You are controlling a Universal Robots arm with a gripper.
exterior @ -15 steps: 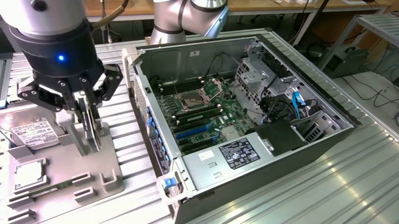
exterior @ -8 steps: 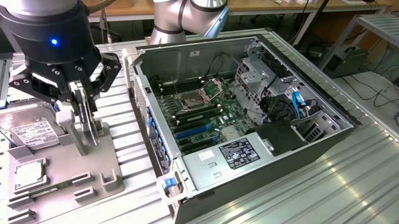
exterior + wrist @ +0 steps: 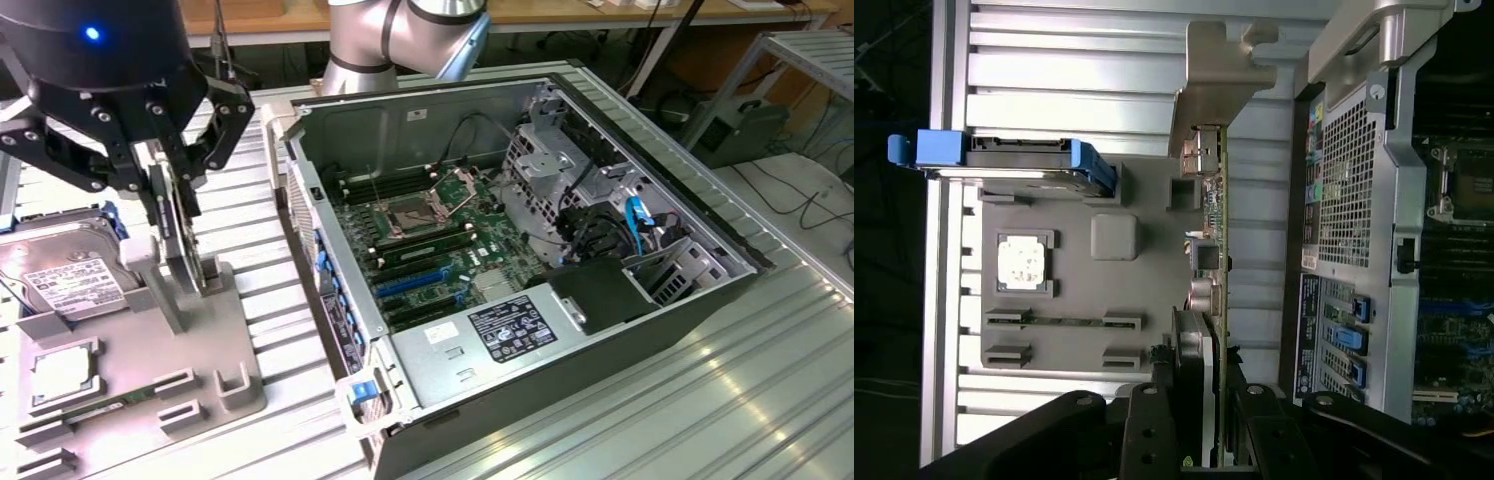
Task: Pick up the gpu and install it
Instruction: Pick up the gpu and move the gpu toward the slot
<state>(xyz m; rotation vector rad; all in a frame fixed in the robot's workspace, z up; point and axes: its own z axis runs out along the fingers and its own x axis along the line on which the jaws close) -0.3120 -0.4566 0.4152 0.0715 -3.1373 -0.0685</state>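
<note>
The gripper (image 3: 167, 185) (image 3: 1204, 405) is partly closed, its fingers (image 3: 1154, 425) clamped on either face of the gpu (image 3: 183, 240) (image 3: 1218, 250). The card stands on edge with its silver bracket (image 3: 1219, 90) at the end away from the gripper. The gpu is beside the upright post of the gray tray (image 3: 220, 350) (image 3: 1079, 290); whether it has cleared that post I cannot tell. The tray also carries a hard drive (image 3: 67, 275) (image 3: 1004, 160), a chip (image 3: 60, 370) (image 3: 1022, 262) and a memory stick (image 3: 94, 408) (image 3: 1064, 322). The open case (image 3: 641, 335) with its motherboard (image 3: 441, 250) lies just beside the tray, on the exterior view's right.
</note>
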